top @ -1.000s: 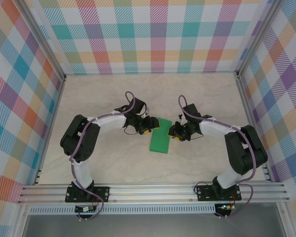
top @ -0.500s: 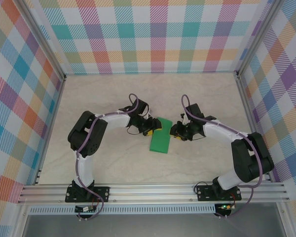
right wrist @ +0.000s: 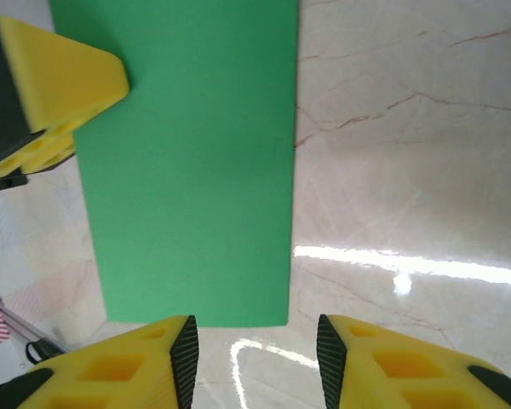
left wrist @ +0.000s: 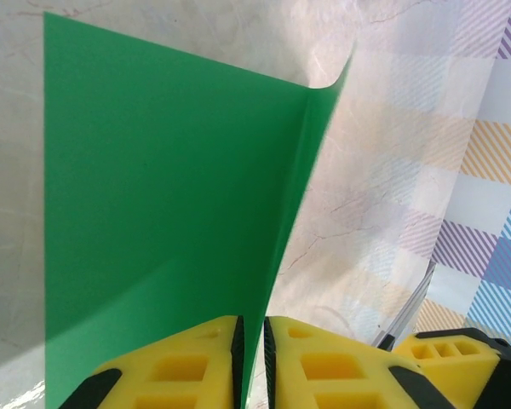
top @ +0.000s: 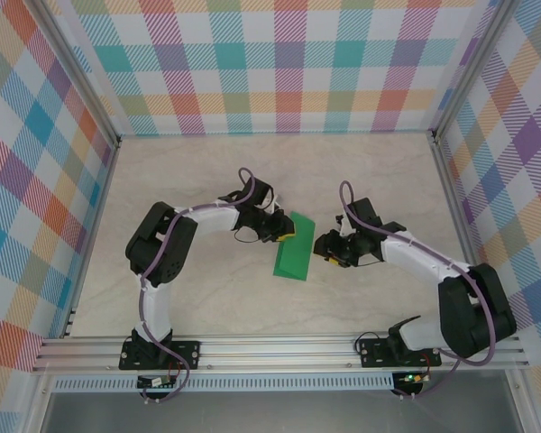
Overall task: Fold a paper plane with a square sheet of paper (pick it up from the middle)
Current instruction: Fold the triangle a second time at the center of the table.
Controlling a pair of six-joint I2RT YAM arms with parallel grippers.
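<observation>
The square sheet of paper [top: 292,253] is bright green and lies folded into a narrow rectangle mid-table. My left gripper [top: 284,236] reaches in from the left at its far end. In the left wrist view the yellow jaws [left wrist: 253,328] are shut on the paper [left wrist: 153,187], and one thin layer stands up on edge between the pads. My right gripper [top: 325,249] stands open just right of the sheet. In the right wrist view its fingers [right wrist: 255,341] are spread over bare table just short of the paper's [right wrist: 187,170] edge. No paper plane is in view.
The marble-look tabletop [top: 207,171] is fenced by aluminium rails [top: 279,347] and checked walls. A left fingertip [right wrist: 60,85] shows at the paper's far corner in the right wrist view. Open table lies behind and in front of the sheet.
My left gripper has closed on the paper's edge and raised a layer. My right gripper has opened and drawn back a little to the right, off the sheet.
</observation>
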